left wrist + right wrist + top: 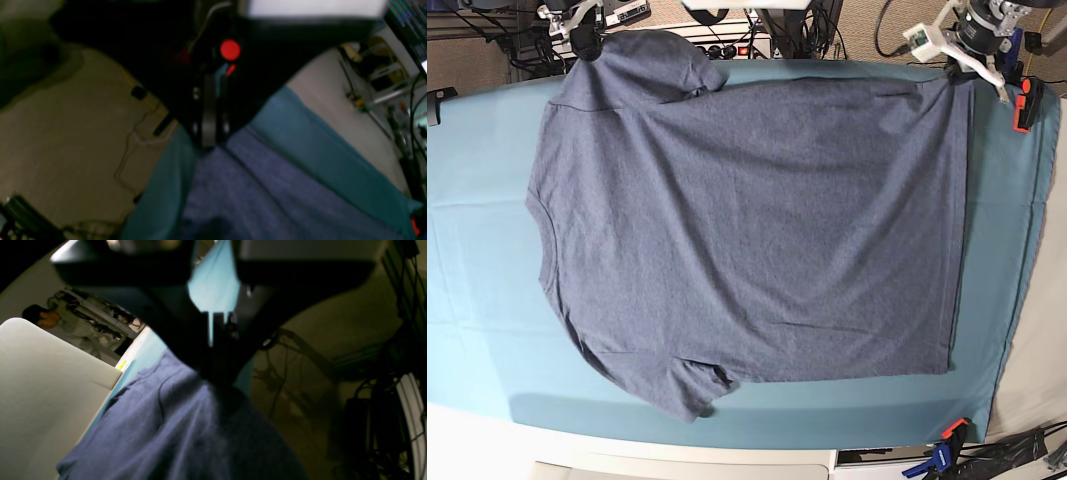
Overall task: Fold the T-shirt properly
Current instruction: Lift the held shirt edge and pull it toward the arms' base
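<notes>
T-shirt [757, 230] held up by its far side, plain side up, apparently.

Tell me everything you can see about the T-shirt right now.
The T-shirt is heathered blue-grey knit, held up by its far side, plain side up, over the teal table cloth, collar toward the base view's left, hem toward its right. Both short sleeves show. The right gripper pinches its far sleeve, the left gripper its far hem corner.

- The heathered blue-grey cotton T-shirt [747, 230] is held up by its far side over the middle of the teal table cloth [477, 300], leaving bare strips at both ends.
- Orange-handled clamps grip the cloth's edge: one [1025, 103] by the far corner, one [949, 436] at the near edge.
</notes>
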Available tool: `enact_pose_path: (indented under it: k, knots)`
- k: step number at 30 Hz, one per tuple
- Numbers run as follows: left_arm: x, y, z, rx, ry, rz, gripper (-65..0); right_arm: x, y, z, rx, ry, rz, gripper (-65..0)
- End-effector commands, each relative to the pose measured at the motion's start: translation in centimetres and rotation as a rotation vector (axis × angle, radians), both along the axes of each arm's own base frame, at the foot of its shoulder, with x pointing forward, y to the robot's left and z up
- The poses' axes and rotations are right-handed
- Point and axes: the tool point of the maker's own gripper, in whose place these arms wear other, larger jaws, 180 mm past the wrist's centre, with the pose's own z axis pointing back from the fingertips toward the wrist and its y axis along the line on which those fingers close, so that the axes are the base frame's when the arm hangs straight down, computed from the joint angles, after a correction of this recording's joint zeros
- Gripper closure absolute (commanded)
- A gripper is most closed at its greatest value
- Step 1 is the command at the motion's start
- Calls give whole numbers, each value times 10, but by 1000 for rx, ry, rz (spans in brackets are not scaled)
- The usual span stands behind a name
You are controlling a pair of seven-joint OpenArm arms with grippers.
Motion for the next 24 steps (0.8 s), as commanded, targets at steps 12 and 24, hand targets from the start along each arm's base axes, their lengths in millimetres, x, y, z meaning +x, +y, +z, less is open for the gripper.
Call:
enact_pose_path:
  k: [12,24]
  knots:
    - [-16,0,5,17,32,3,0,-27,-1,10,-28,12,22,0]
    - [-25,11,3,63,67,35,0,-48,0,16,-45,27,38,0]
